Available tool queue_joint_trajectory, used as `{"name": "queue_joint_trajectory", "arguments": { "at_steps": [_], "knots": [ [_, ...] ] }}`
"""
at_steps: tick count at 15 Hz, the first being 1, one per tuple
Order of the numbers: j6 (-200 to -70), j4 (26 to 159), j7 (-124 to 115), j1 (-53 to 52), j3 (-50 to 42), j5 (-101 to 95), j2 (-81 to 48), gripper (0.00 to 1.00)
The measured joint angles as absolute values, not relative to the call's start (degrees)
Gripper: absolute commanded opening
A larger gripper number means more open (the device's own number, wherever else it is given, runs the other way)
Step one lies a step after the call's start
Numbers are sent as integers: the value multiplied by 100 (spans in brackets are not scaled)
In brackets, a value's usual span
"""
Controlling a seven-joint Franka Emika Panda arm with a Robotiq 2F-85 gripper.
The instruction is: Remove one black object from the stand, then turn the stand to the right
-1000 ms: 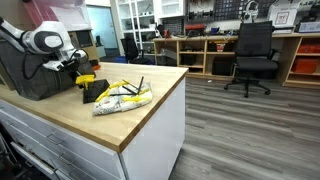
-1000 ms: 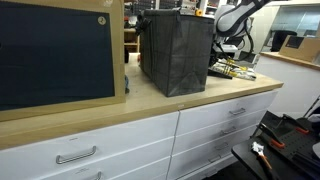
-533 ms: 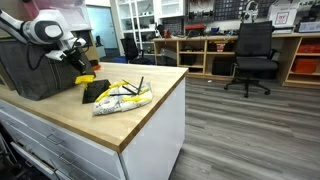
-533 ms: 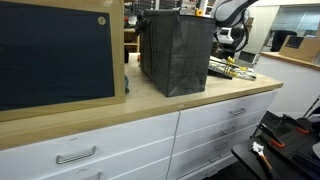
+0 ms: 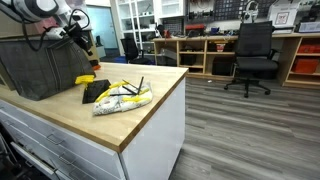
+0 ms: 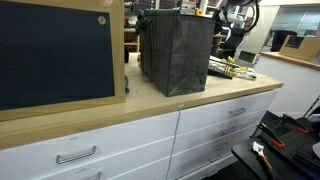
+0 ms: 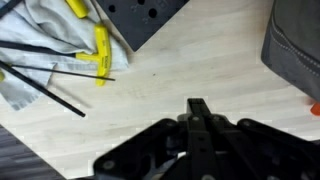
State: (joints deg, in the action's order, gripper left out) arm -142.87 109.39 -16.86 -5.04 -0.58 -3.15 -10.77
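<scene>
Operator: Gripper state?

Spotter: Closed. In the wrist view your gripper (image 7: 200,108) shows its jaws pressed together into one dark tip with no gap between them; whether a thin black piece is pinched there, I cannot tell.

Operator: And the stand, from the hand?

Spotter: Below it. In an exterior view your gripper (image 5: 83,42) hangs high over the countertop (image 5: 140,125); the stand (image 5: 97,92) sits on the wood underneath, well apart from the tip; its yellow-topped pieces (image 5: 86,79) line the upper edge on the side toward the mesh basket (image 5: 35,65). From the wrist camera the stand (image 7: 150,15) is a black block with small holes, lying beyond your fingertips and off to one side, cut by the frame edge; bare countertop (image 7: 180,70) lies between it and the tip.

Operator: What else is near the hand?

Spotter: On the stand's side of your hand, the pale cloth (image 7: 40,60) lies just beside the stand; yellow-handled hex keys (image 7: 101,55) with black shafts lie on it. On the opposite side of your hand the mesh basket (image 7: 295,45) rises from the wood; a small orange object (image 7: 315,107) peeks in next to it, too cropped to name. In an exterior view the cloth (image 5: 125,97) lies on the far side of the stand from the basket; in an exterior view the mesh basket (image 6: 175,50) fills the middle, and your hand is too small to read there.
</scene>
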Motion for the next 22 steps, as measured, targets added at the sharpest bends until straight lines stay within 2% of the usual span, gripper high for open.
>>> {"name": "queue_joint_trajectory", "arguments": {
  "at_steps": [9, 22],
  "knots": [
    [-13462, 10445, -1730, 141, -596, -294, -1367, 0],
    [-12463, 10302, -2217, 321, -615, 160, -2102, 0]
  ]
}}
